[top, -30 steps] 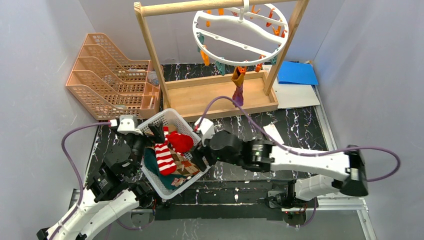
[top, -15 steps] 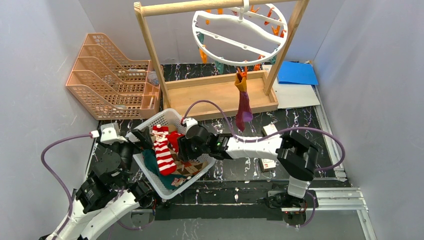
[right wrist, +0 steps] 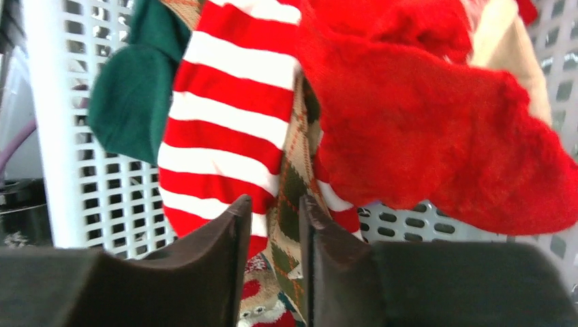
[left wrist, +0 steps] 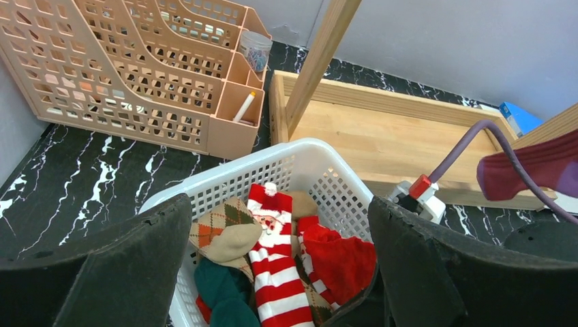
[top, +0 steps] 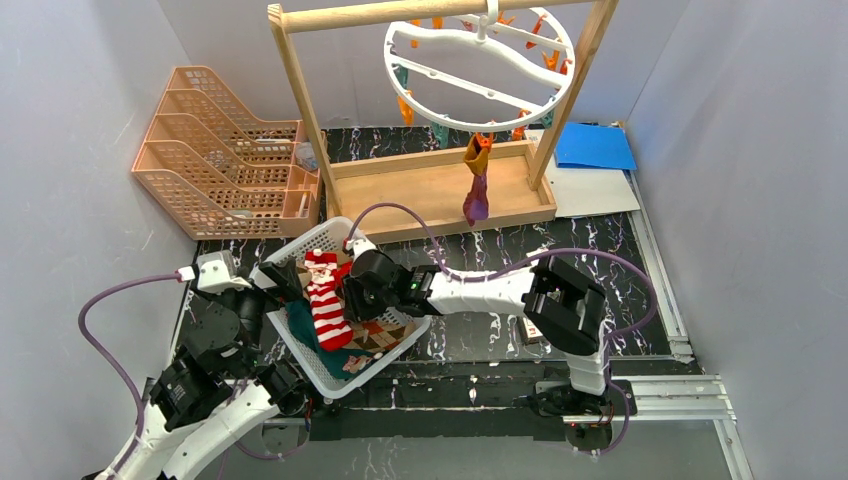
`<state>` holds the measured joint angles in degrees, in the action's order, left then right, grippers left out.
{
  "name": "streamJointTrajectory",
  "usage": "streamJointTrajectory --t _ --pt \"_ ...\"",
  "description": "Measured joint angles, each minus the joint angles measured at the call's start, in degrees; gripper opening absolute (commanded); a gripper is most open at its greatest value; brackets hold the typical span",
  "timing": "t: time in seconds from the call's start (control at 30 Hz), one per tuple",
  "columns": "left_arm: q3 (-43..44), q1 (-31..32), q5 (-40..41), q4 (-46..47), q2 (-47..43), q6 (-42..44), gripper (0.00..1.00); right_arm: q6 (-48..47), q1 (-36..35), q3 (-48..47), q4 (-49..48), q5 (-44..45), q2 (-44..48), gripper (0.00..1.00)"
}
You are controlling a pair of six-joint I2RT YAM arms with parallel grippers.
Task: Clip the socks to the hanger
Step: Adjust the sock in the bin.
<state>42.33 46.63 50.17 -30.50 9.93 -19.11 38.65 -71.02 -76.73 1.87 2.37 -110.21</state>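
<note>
Socks lie heaped in a white basket (top: 400,345) at the near-left part of the desk: a red-and-white striped sock (top: 326,308), a dark teal sock (top: 303,325) and an argyle sock (top: 378,335). One maroon sock (top: 477,192) hangs from a clip on the round white hanger (top: 480,65), which hooks onto the wooden rack (top: 300,100) at the far edge. Peach file trays (top: 215,150) fill the far-left corner. The left arm rises from the near-left corner, with the left gripper (top: 285,283) poised at the basket's left rim. The right arm folds at its elbow and stretches its forearm leftwards, low over the desk, putting the right gripper (top: 350,300) inside the basket.

From the left wrist, the fingers stand wide apart with nothing between them, looking down on the basket's socks; a red fluffy sock (left wrist: 339,262) lies beside the striped one.

From the right wrist, the fingers are nearly together, leaving a narrow slit. The argyle fabric shows in that slit, with the striped sock to the left and the red fluffy one to the right. Whether the jaws pinch the cloth, I cannot tell.
</note>
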Motion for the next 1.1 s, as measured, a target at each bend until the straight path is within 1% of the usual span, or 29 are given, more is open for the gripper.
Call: streamJointTrajectory --t 0.1,0.17,0.2,0.3,0.33,0.47,0.6,0.67,0.73,0.8,0.87,1.0,1.1 --pt "-0.48 0.0 0.07 -0.02 0.0 -0.02 0.98 0.13 -0.15 0.0 2.03 0.98 -0.42 0.26" --pt "-0.63 0.0 0.15 -0.07 0.0 0.0 0.98 0.04 -0.26 0.0 2.73 1.6 -0.39 0.24" --pt "-0.63 0.0 0.24 0.0 0.0 0.0 0.98 0.04 -0.28 0.0 2.73 1.88 -0.37 0.26" --pt "-0.63 0.0 0.33 0.0 0.02 0.0 0.98 -0.11 -0.52 0.0 3.82 3.13 0.17 0.45" --pt "-0.63 0.0 0.33 0.0 0.04 0.0 0.98 -0.13 -0.61 0.0 4.46 3.72 0.55 0.49" --pt "-0.63 0.0 0.33 -0.04 0.09 0.0 0.98 -0.72 -1.4 0.9 5.68 6.95 3.91 0.58" --pt "-0.63 0.0 0.31 -0.11 0.09 -0.04 0.98 -1.03 -1.84 4.63 4.74 9.84 9.46 0.65" --pt "-0.61 0.0 0.31 -0.39 0.09 -0.22 0.98 -1.64 -1.77 4.46 4.46 11.8 10.64 0.72" --pt "-0.61 0.0 0.28 -0.81 0.09 -0.5 0.98 -2.78 -1.38 2.78 4.5 13.25 10.29 0.76" --pt "-0.59 0.0 0.26 -1.27 0.11 -0.83 0.98 -4.37 -0.85 -0.15 4.79 14.43 8.7 0.8" --pt "-0.52 0.0 0.26 -1.7 0.22 -1.18 0.98 -6.05 -0.52 -3.87 5.25 15.19 6.21 0.81" --pt "0.17 0.0 0.26 -3.19 0.83 -1.86 0.98 -9.27 0.07 -12.52 7.08 16.63 -0.52 0.8" --pt "0.76 0.0 0.28 -4.09 0.9 -2.21 0.98 -10.1 0.07 -13.55 8.5 16.37 -2.38 0.77"
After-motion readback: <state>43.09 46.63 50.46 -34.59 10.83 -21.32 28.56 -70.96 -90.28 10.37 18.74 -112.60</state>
